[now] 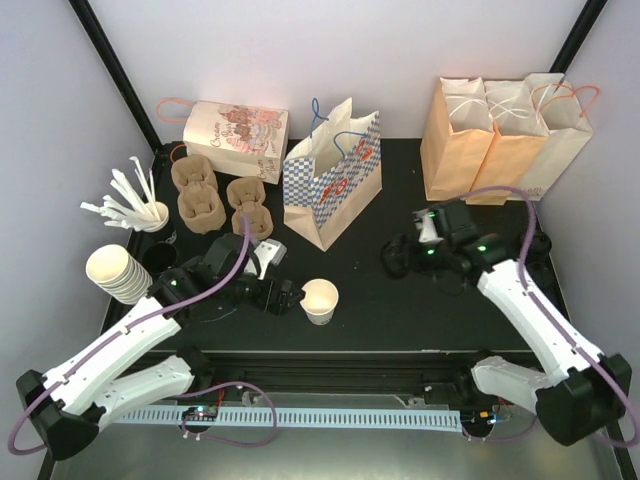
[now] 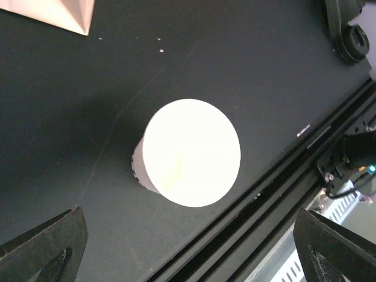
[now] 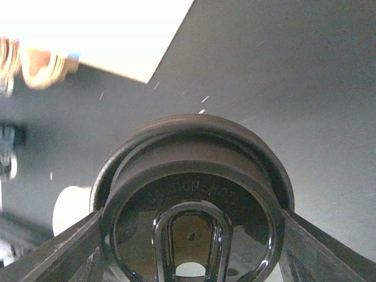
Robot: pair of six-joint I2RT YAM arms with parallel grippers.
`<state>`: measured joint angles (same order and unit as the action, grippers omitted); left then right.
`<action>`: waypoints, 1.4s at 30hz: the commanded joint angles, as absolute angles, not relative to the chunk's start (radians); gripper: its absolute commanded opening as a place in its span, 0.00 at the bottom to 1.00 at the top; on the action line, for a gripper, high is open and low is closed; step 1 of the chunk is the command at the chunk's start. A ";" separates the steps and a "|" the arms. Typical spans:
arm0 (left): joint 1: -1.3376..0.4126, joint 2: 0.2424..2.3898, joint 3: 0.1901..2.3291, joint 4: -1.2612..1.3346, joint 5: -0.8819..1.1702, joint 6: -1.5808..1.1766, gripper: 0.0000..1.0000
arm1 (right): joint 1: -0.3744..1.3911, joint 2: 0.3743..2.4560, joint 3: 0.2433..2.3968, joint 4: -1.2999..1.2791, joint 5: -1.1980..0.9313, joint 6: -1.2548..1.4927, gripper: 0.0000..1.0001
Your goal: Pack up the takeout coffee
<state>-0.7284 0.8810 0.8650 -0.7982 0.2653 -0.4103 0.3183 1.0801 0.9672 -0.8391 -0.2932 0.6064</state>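
1. Top external view shows a black table (image 1: 400, 310) with one open white paper cup (image 1: 320, 300) standing upright near the front edge, no lid on it
2. Left gripper (image 1: 285, 297) sits just left of that cup, jaws spread wide and holding nothing; from the left wrist view the cup (image 2: 188, 154) lies between and ahead of the two fingertips (image 2: 44, 249), apart from both
3. Right gripper (image 1: 395, 258) is low over the table's right half, well apart from the cup
4. Right wrist view is filled by a round black plastic lid (image 3: 191, 202) set between the fingers (image 3: 320, 249), which press its rim on both sides
5. Behind stand a blue checked bag (image 1: 335, 180), a printed bag (image 1: 237, 138) and three tan paper bags (image 1: 495, 140)
6. At far left are brown pulp carriers (image 1: 205, 195), a stack of plain white cups (image 1: 120, 272) and a cup of white stirrers (image 1: 130, 205)
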 commanded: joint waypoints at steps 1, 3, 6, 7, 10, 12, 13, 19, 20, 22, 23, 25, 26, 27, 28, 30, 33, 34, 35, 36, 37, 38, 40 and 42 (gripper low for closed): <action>-0.703 0.831 0.814 -0.692 0.217 -0.498 0.99 | 0.572 1.168 1.038 -0.818 -0.332 0.597 0.71; -0.686 0.810 0.783 -0.648 0.222 -0.525 0.99 | 0.682 1.227 1.101 -0.852 -0.290 0.583 0.72; -0.647 0.782 0.742 -0.591 0.254 -0.575 0.99 | 0.807 1.306 1.190 -0.886 -0.225 0.555 0.72; -0.629 0.774 0.727 -0.573 0.272 -0.589 0.98 | 0.836 1.330 1.210 -0.892 -0.218 0.546 0.72; -0.573 0.754 0.686 -0.526 0.343 -0.627 0.97 | 0.896 1.405 1.269 -0.922 -0.182 0.518 0.72; -0.526 0.744 0.656 -0.503 0.392 -0.642 0.96 | 0.928 1.448 1.311 -0.951 -0.147 0.503 0.72; -0.505 0.740 0.645 -0.494 0.417 -0.648 0.96 | 0.942 1.468 1.334 -0.973 -0.128 0.493 0.73; -0.435 0.732 0.589 -0.445 0.525 -0.680 0.95 | 1.013 1.585 1.466 -1.094 -0.024 0.451 0.73; -0.430 0.730 0.582 -0.439 0.531 -0.683 0.95 | 1.019 1.602 1.477 -1.104 -0.021 0.446 0.73; -0.425 0.729 0.568 -0.426 0.542 -0.687 0.95 | 1.034 1.635 1.501 -1.118 -0.011 0.435 0.73; -0.424 0.731 0.561 -0.418 0.549 -0.689 0.95 | 1.039 1.650 1.511 -1.126 -0.003 0.435 0.73; -0.422 0.740 0.548 -0.397 0.574 -0.694 0.95 | 1.046 1.675 1.524 -1.139 0.014 0.433 0.73; -0.422 0.747 0.543 -0.389 0.589 -0.695 0.95 | 1.046 1.685 1.530 -1.144 0.020 0.433 0.73; -0.422 0.759 0.541 -0.383 0.606 -0.696 0.95 | 1.048 1.693 1.536 -1.150 0.026 0.433 0.74; -0.422 0.773 0.541 -0.381 0.623 -0.693 0.94 | 1.049 1.700 1.540 -1.152 0.027 0.432 0.74; -0.421 0.804 0.542 -0.378 0.654 -0.691 0.93 | 1.053 1.712 1.549 -1.154 0.027 0.425 0.74; -0.421 0.852 0.543 -0.375 0.678 -0.695 0.93 | 1.058 1.727 1.554 -1.150 0.018 0.417 0.74; -0.421 0.859 0.541 -0.374 0.681 -0.695 0.93 | 1.060 1.731 1.556 -1.146 0.015 0.415 0.74; -0.422 0.864 0.539 -0.371 0.682 -0.695 0.92 | 1.063 1.735 1.558 -1.142 0.009 0.413 0.74; -0.421 0.865 0.537 -0.367 0.682 -0.696 0.92 | 1.067 1.739 1.559 -1.139 0.004 0.409 0.74; -0.421 0.864 0.533 -0.362 0.680 -0.697 0.91 | 1.069 1.743 1.561 -1.137 0.000 0.406 0.75; -0.420 0.862 0.529 -0.354 0.681 -0.700 0.90 | 1.072 1.748 1.562 -1.136 -0.001 0.406 0.75; -0.420 0.862 0.523 -0.344 0.681 -0.706 0.87 | 1.075 1.755 1.560 -1.134 -0.003 0.405 0.75; -0.420 0.864 0.514 -0.332 0.687 -0.709 0.84 | 1.077 1.762 1.559 -1.128 -0.006 0.402 0.75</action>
